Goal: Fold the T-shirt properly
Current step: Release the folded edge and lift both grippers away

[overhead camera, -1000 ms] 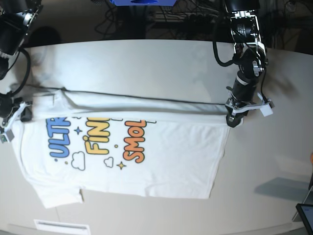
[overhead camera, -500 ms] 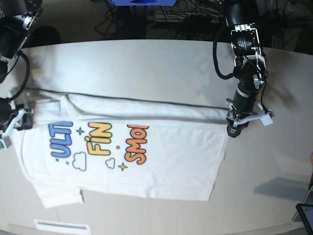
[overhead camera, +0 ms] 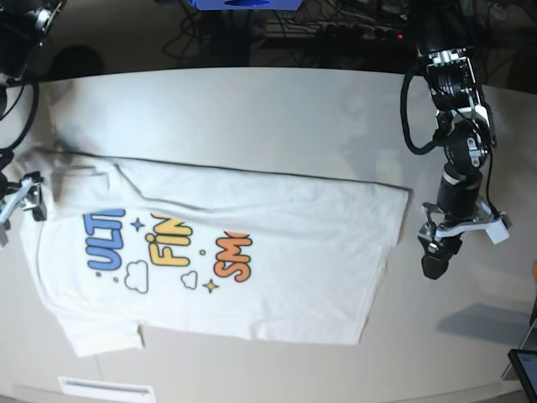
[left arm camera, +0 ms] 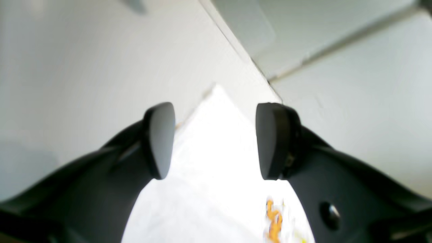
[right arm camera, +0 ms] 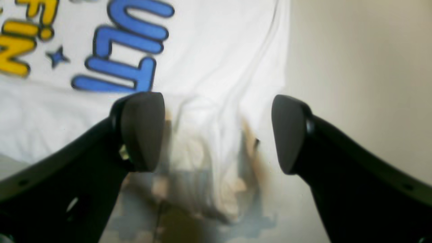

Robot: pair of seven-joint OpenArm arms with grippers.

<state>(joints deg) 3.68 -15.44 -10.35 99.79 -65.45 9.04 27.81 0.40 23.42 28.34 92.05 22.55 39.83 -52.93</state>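
Since a second ago both arms have let go of the folded edge and drawn outward, and the T-shirt (overhead camera: 218, 252) has settled flat with its far edge doubled over toward the print. It lies spread across the table (overhead camera: 252, 109), collar end toward the base view's left, hem toward its right, the blue, yellow and orange lettering face up and partly tucked under the fold.

The left gripper (overhead camera: 434, 252) now hangs just beyond the hem corner, clear of the cloth. In its wrist view the jaws stand apart with nothing between them, and a white corner of the T-shirt (left arm camera: 216, 162) lies below the gap. The right gripper (right arm camera: 216, 131) sits at the collar end, its jaws also spread and empty over rumpled fabric near the blue letters of the T-shirt (right arm camera: 202, 67). In the base view only its tip (overhead camera: 21, 201) shows at the frame edge.

The fold line looks fairly straight, though some wrinkles run near the shoulder. For the next fold, both arms should probably pinch matching points on one long edge, taking only the layers meant to move. They should lift evenly and carry the cloth across at one pace, so that the edge lands parallel. A lopsided grip would likely skew the crease.
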